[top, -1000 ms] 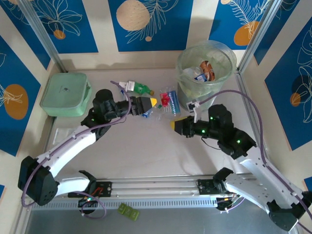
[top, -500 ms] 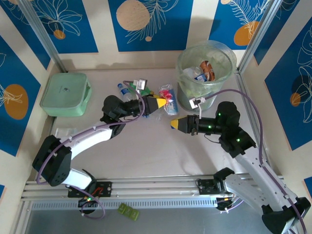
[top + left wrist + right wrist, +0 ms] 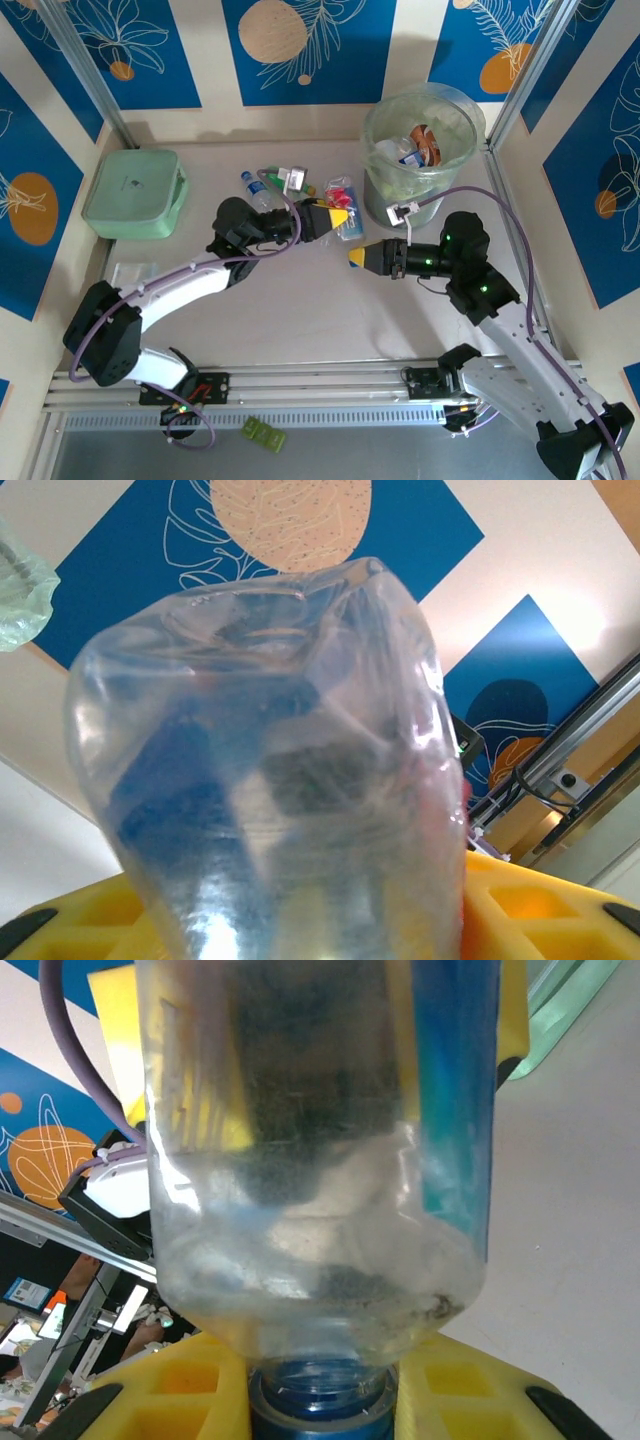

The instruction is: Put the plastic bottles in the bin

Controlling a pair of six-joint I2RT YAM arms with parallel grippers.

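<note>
Clamping my left pincer (image 3: 338, 217) on a clear crushed bottle (image 3: 270, 780), just left of the bin (image 3: 372, 150), which stands upper right in the overhead frame. My right pincer (image 3: 356, 258) sits lower, mid-frame, closed on a blue-capped bottle (image 3: 320, 1160), cap down between its 2 yellow fingers (image 3: 470, 1380). Loose bottles (image 3: 262, 186) lie upper centre on the table (image 3: 300, 310), left of the pincer.

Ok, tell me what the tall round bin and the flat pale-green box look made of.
Tall round bin: translucent, slightly glossy plastic, apparently; its contents show dimly through the wall. Flat pale-green box: opaque, matte plastic, probably, judging by its moulded rounded corners.
</note>
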